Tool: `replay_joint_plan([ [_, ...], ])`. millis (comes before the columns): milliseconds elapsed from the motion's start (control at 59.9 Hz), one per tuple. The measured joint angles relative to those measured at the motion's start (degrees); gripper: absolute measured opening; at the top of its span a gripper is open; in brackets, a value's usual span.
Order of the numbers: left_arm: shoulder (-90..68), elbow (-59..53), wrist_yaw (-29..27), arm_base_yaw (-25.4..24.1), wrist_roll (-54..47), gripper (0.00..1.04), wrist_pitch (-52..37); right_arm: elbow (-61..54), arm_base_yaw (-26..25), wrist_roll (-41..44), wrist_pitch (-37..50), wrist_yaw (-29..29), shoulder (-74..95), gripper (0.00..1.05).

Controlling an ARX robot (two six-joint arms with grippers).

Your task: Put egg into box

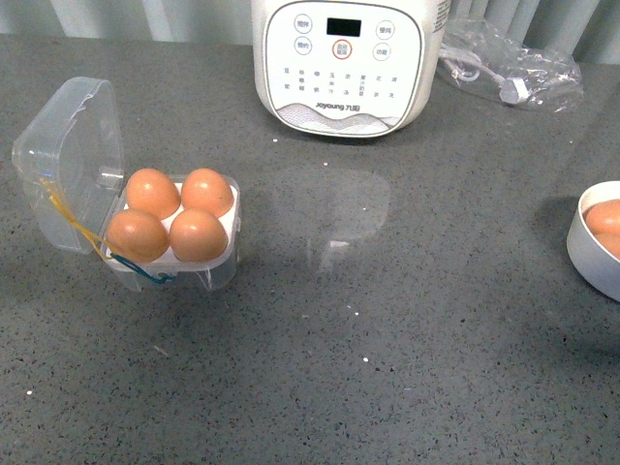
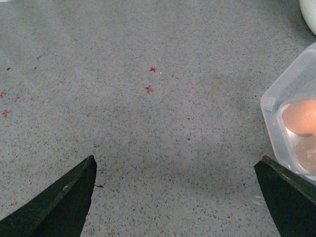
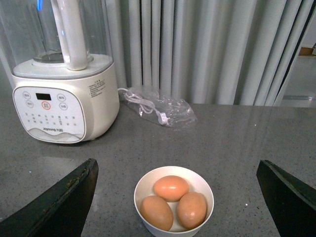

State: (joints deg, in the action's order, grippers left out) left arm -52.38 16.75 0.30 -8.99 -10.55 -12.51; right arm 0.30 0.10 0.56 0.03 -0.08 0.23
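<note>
A grey speckled table (image 1: 387,387) lies bare along its near edge. Neither arm shows in the front view.

At middle distance on the left we see the clear box (image 1: 221,274). Its lid stands open toward the left, and four brown eggs (image 1: 198,235) fill all four holes. We judge that the one the task asks for is among these four, though we cannot tell which. No hole is free.

At about the same distance, at the right edge, sits a white bowl (image 1: 584,254), cut off by the frame. Farthest away are a white cooker (image 1: 344,68) and, to its right, a clear bag (image 1: 504,68) with a cable inside.

The left gripper (image 2: 177,160) is spread wide and holds nothing. A corner of the box lies just beside one of its fingers, so the left arm is the nearer one to the box. The right gripper (image 3: 177,163) is also spread wide and empty, and the bowl lies ahead of it, in line with the gap between its fingers.

Only the right wrist view shows the bowl's three eggs (image 3: 171,188). The farthest of them lies with its long axis running from finger to finger. Only the front view shows every hole filled, while the left wrist view catches a single corner of the box.
</note>
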Motion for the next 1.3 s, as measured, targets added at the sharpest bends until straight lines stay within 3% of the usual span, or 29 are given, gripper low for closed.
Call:
replay_joint_plan([
  [300,-16.76,8.02,6.93,-3.69,-0.57,0.98,-4.28,0.00,0.00,0.00,0.00,0.00,0.00,0.97],
  [701,-29.33,14.01,7.10,-2.36,-3.65,0.98,-8.50,0.00,0.00,0.00,0.00,0.00,0.00,0.97],
  [884,-32.02,14.75,6.19,1.07,-3.96,0.98,-9.20,0.00,0.00,0.00,0.00,0.00,0.00,0.97],
  [1135,-27.34,13.22,6.60,11.32,-2.71,0.98,-8.39,0.00,0.00,0.02,0.00,0.00,0.00,0.97],
  [1301,-26.80,12.92,6.36,11.28,-2.25,0.98,-7.78,0.00,0.00,0.00,0.00,0.04,0.00,0.97],
])
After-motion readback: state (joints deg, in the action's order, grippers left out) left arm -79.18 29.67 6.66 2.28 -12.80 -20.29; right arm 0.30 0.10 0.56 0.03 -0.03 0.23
